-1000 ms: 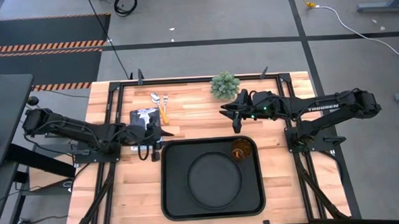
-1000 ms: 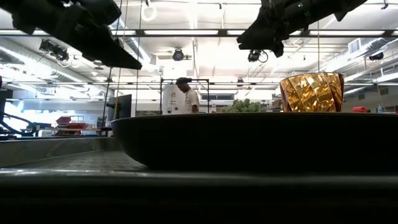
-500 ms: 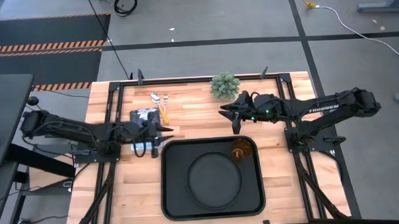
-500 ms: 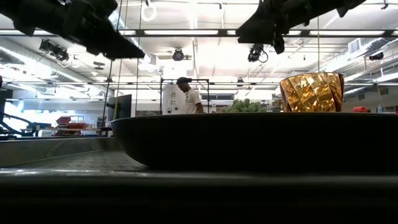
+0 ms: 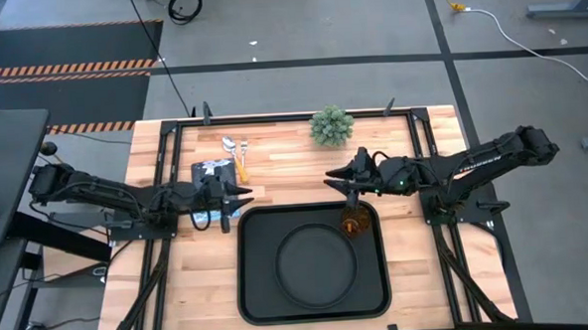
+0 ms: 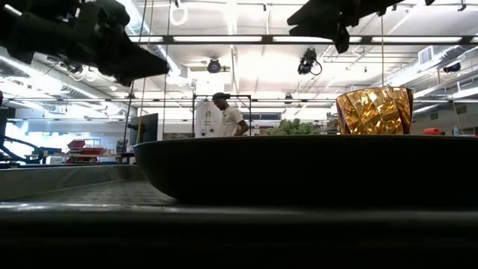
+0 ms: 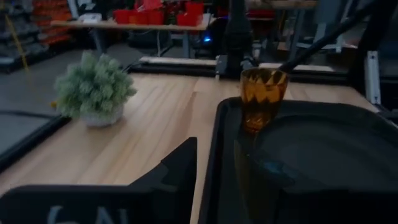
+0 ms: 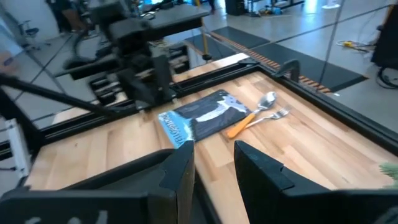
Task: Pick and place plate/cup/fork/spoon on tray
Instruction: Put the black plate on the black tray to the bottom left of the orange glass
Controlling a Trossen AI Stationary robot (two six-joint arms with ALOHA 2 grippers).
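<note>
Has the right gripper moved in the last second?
Yes. In the high view the right gripper has shifted away from the potted plant, toward the cup on the tray.

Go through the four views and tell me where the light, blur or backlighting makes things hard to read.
High view: even light, the black plate on the black tray barely separates. Low view: bright ceiling lights leave both arms and the tray rim as silhouettes, while the cup glows amber. Left wrist view: the near fingers are soft. Right wrist view: the spoon and fork look clear.
</note>
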